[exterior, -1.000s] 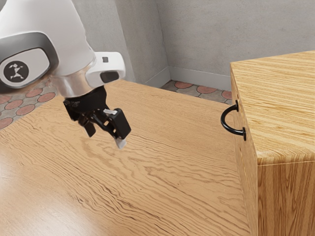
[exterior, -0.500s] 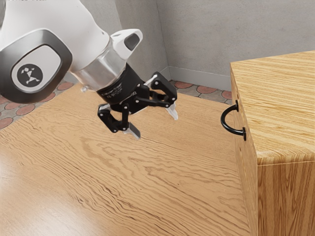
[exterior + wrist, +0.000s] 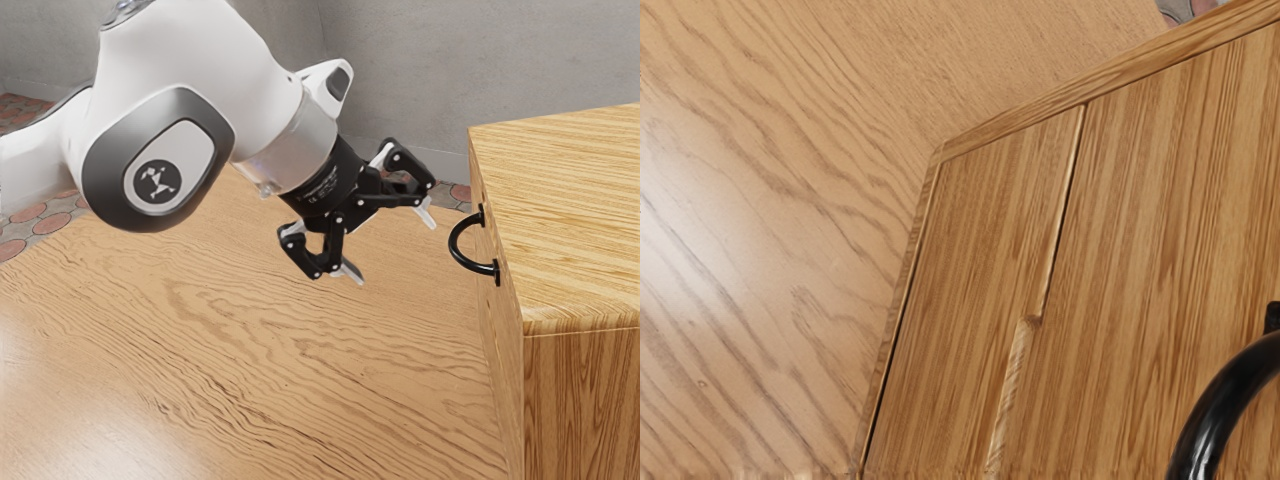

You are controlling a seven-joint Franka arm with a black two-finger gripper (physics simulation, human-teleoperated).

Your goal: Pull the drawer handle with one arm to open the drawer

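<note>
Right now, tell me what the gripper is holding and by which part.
Nothing is held. The gripper is open in mid-air, apart from the drawer handle and touching nothing.

The desk [image 3: 250, 340] is light wood with bold grain and a soft satin sheen. The drawer cabinet [image 3: 570, 190] has the same wood, straighter-striped on its front. Its handle [image 3: 1205, 418] is smooth glossy black. The arm's shell [image 3: 190, 70] looks like glossy white plastic, and the gripper [image 3: 390, 247] is matt black.
</note>
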